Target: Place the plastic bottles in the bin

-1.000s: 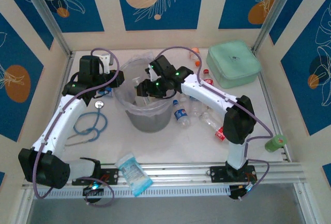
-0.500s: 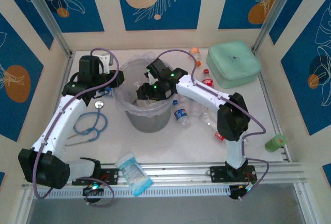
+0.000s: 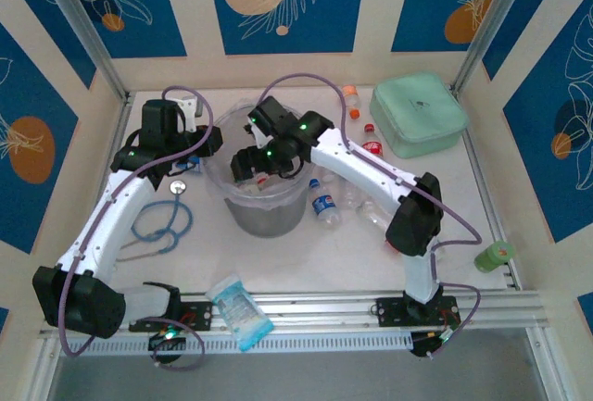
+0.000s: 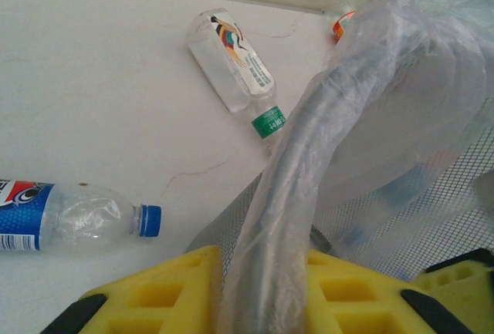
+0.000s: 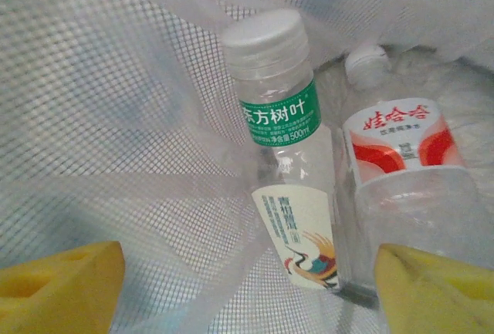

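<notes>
- The left gripper (image 4: 266, 276) clamps the rim of the bin (image 4: 297, 156), apparently to steady it.
- The right gripper (image 5: 247, 284) hangs inside the bin, fingers spread wide and holding nothing.
- Inside the bin stand a green-labelled bottle (image 5: 287, 164) and a red-labelled bottle (image 5: 397, 149).
- Beside the bin, other bottles (image 3: 324, 205) lie on the table (image 3: 306, 262).

The bin (image 3: 264, 208) stands mid-table (image 3: 306, 262). Two bottles (image 5: 289, 195) lie side by side inside it. More bottles (image 3: 324, 203) lie in a cluster just right of the bin. The case (image 3: 419, 114) sits at the far right, with bottles (image 3: 371, 147) just left of it. A stethoscope (image 3: 159, 223) lies left of the bin. A packet (image 3: 239, 310) lies at the near edge. Two further bottles (image 4: 235, 68) lie on the table outside the bin's rim (image 4: 282, 195).
</notes>
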Robot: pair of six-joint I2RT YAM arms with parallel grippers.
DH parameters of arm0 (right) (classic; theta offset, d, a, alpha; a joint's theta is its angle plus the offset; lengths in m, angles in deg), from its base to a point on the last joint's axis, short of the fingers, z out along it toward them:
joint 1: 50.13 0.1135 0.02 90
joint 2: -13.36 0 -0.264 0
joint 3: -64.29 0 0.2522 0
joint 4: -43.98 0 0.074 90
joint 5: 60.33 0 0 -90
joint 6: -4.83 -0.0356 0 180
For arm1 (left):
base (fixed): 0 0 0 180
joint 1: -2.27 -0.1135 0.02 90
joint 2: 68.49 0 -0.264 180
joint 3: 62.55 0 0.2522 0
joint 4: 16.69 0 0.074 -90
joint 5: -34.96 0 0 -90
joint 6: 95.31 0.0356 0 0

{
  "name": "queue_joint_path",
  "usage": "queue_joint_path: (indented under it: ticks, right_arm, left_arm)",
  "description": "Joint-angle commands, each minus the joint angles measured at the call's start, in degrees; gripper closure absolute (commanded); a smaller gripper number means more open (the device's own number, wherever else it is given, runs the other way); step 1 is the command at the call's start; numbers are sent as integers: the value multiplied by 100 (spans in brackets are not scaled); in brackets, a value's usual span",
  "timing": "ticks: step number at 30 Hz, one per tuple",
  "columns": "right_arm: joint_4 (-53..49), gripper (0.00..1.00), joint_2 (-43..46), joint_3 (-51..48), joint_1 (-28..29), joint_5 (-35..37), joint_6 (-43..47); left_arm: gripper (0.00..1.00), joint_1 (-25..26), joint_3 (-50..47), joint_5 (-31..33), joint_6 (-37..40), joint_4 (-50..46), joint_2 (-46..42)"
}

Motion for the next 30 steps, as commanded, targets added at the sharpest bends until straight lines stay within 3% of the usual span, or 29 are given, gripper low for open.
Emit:
queue_joint_path:
  ticks: [1, 14, 19, 24, 30]
  right_arm:
    - [-683, 15, 497, 416, -3, 216, 279]
    - [-1612, 17, 2168, 370, -504, 1503, 900]
    - [-1786, 17, 3000, -478, -1183, 1758, 892]
    - [-1878, 19, 3724, -1654, -2148, 1581, 777]
    - [-2246, 21, 3897, -3200, -3158, 1685, 813]
  left_arm:
    - [73, -75, -50, 12, 33, -63, -83]
    - [73, -132, -29, 21, 61, -89, -119]
    - [73, -142, -28, -5, 50, -80, -104]
    - [73, -137, -32, 12, 51, -80, -114]
    - [73, -160, -27, 29, 76, -100, -120]
